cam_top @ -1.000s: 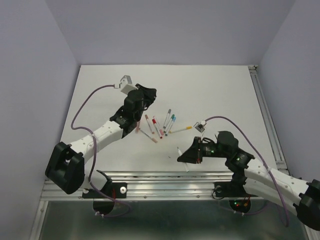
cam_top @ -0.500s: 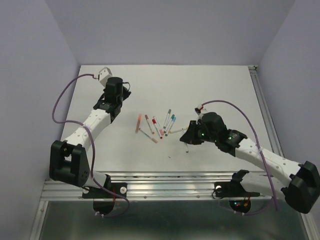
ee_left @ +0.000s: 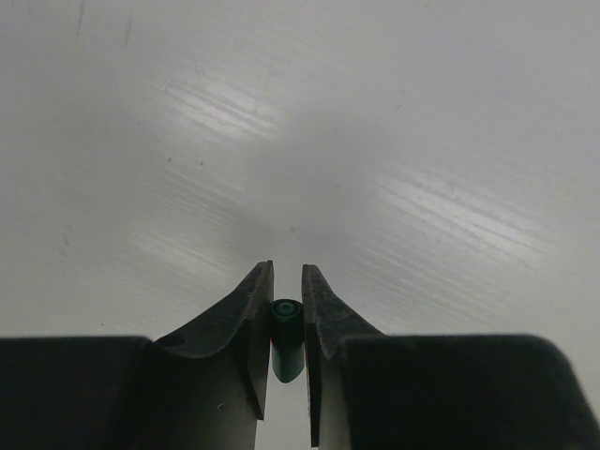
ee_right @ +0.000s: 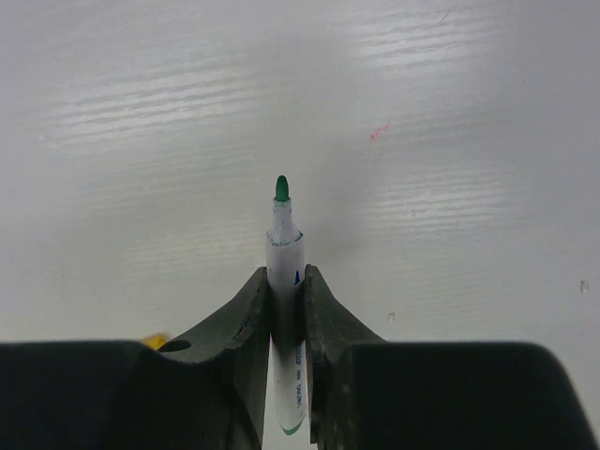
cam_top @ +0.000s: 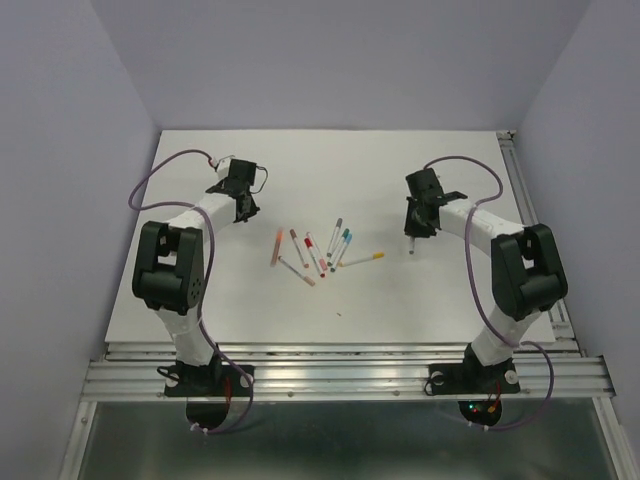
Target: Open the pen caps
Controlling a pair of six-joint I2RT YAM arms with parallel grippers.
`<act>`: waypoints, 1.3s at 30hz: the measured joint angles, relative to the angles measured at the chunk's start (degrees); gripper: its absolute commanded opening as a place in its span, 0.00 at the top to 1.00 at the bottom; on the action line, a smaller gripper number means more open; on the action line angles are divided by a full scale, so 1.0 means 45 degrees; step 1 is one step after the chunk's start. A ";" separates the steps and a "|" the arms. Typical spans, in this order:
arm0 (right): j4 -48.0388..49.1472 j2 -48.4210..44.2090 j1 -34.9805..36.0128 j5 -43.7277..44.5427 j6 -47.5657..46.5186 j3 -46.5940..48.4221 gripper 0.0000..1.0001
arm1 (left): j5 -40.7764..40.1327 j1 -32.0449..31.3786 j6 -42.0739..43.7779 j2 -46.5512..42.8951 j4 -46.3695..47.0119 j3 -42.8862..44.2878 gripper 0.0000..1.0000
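In the left wrist view my left gripper (ee_left: 286, 281) is shut on a short dark-green pen cap (ee_left: 287, 337), which sits upright between the fingers above bare table. In the right wrist view my right gripper (ee_right: 286, 281) is shut on a white pen (ee_right: 285, 248) whose green tip is bare and points away from me. From above, the left gripper (cam_top: 240, 205) hangs at the table's left and the right gripper (cam_top: 413, 235) at its right. Several capped pens (cam_top: 314, 252) lie fanned out between them.
The white table (cam_top: 330, 165) ends at a metal rail (cam_top: 530, 220) on the right and grey walls behind. An orange pen (cam_top: 277, 247) and a yellow-capped pen (cam_top: 362, 259) mark the pile's outer edges. Both arm cables loop above the table.
Both arms have swung away from the pile: the left one to the left, the right one from the near edge to the right side. The pens on the table lie as before.
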 measured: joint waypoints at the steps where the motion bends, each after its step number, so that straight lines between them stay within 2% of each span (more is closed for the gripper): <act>1: -0.0102 0.0330 -0.0024 0.0068 -0.0087 0.0165 0.89 | -0.0024 0.0024 0.0034 0.0155 -0.0068 0.0005 0.90; 5: -0.0369 0.1384 -0.0073 0.0389 -0.0296 0.0612 0.82 | -0.0180 0.0049 0.0126 0.0593 -0.0500 0.0121 0.77; 9: -0.0491 0.1715 -0.0073 0.0500 -0.0384 0.0665 0.77 | -0.0185 0.0049 0.0180 0.0622 -0.0690 0.0355 0.68; 13: -0.0495 0.1753 -0.0073 0.0525 -0.0355 0.0690 0.74 | -0.0117 0.0049 0.0267 0.0661 -0.0680 0.0520 0.66; 18: -0.0495 0.1758 -0.0078 0.0500 -0.0136 0.0680 0.58 | 0.0248 0.0049 0.0321 0.1171 -0.0680 0.0544 0.63; 21: -0.0495 0.1739 -0.0092 0.0510 -0.0034 0.0661 0.55 | 0.0432 0.0049 0.0355 0.1457 -0.0714 0.0544 0.63; 22: -0.0495 0.1715 -0.0097 0.0500 -0.0019 0.0646 0.51 | 0.0505 0.0049 0.0364 0.1496 -0.0763 0.0544 0.60; 26: -0.0495 0.1574 -0.0097 0.0287 0.0049 0.0520 0.47 | 0.0641 0.0049 0.0384 0.1491 -0.0777 0.0544 0.55; 27: -0.0520 0.1486 -0.0097 0.0160 0.0029 0.0481 0.45 | 0.0670 0.0049 0.0389 0.1486 -0.0792 0.0544 0.52; 29: -0.0568 0.1209 -0.0097 -0.0068 -0.0005 0.0461 0.34 | 0.0772 0.0049 0.0403 0.1389 -0.0821 0.0544 0.46; 30: -0.0578 0.0865 -0.0097 -0.0209 -0.0034 0.0461 0.31 | 0.0816 0.0049 0.0413 0.1273 -0.0860 0.0544 0.43; 32: -0.0554 0.0301 -0.0097 -0.0544 -0.0102 0.0461 0.05 | 0.0971 0.0049 0.0413 0.0845 -0.0991 0.0544 0.39; 33: -0.0525 -0.0185 -0.0097 -0.0763 -0.0117 0.0461 0.00 | 0.1049 0.0049 0.0408 0.0432 -0.1054 0.0544 0.36; 35: -0.0452 -0.0976 -0.0097 -0.1112 -0.0170 0.0461 0.00 | 0.1311 0.0039 0.0418 -0.0636 -0.1088 0.0510 0.01; 39: -0.0335 -0.2875 -0.0092 -0.1860 0.0228 0.0398 0.00 | 0.1792 -0.0044 0.0311 -0.3109 -0.0758 0.0078 0.01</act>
